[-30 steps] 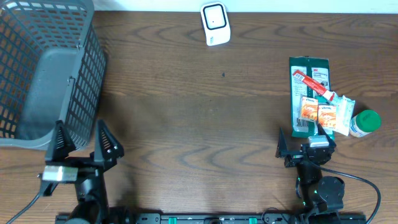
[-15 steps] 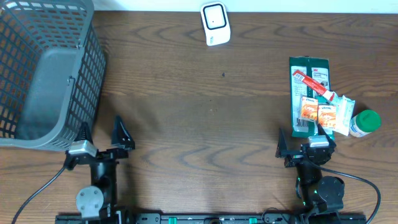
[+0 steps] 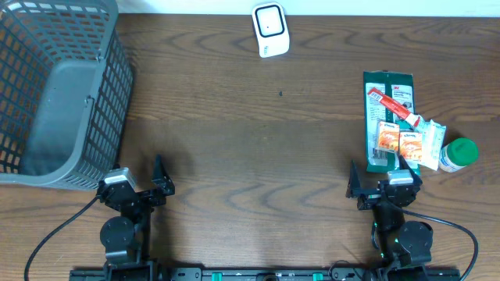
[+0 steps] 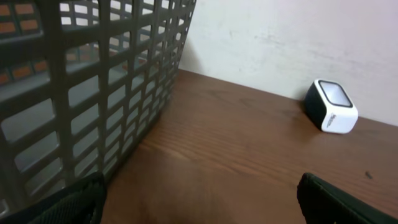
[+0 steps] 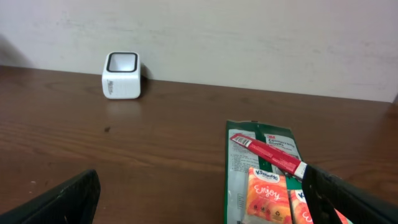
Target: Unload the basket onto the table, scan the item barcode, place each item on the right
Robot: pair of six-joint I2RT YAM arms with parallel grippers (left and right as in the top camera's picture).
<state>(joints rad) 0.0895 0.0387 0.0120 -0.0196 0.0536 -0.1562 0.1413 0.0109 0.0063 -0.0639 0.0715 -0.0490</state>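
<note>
Finds the left gripper (image 3: 139, 186) raised at the near edge, just beside the basket (image 3: 55, 94) — jaws spread wide, nothing between them. Finds the right gripper (image 3: 380, 181) likewise gaping and empty, at the near edge further right. Puts the items just beyond that right gripper: a green pack (image 3: 383, 86) flat on the table (image 3: 250, 140), a red tube (image 3: 394, 108) slanted across it, two orange tissue packs (image 3: 398, 140) side by side on its near end, a green-capped bottle (image 3: 457, 154) just beside the pile. Places the scanner (image 3: 270, 30) at the far edge — well apart from the items, untouched.
</note>
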